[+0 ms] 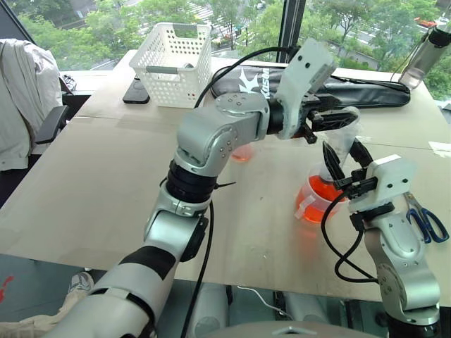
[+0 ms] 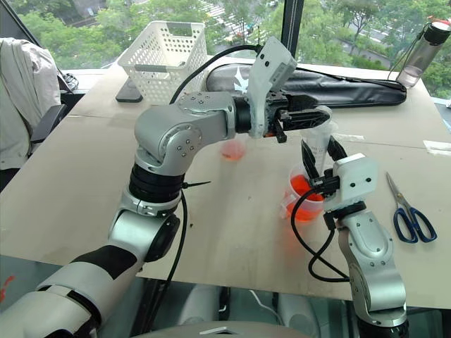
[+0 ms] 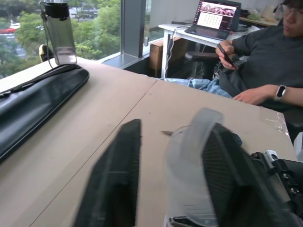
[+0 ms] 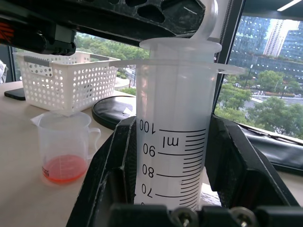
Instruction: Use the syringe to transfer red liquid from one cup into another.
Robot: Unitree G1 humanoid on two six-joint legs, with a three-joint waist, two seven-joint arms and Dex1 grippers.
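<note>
Syringe: pinched upright in right tool over cup. Left tool spread around plunger top; should close squarely, then draw straight up.

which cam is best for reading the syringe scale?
Right wrist view: the syringe stands upright in the right end effector, numerals legible. Eye views show a small clear barrel over the cup of red liquid. Left wrist view shows its blurred plunger top.

Right gripper fingers clamp the upright syringe above red liquid.
</note>
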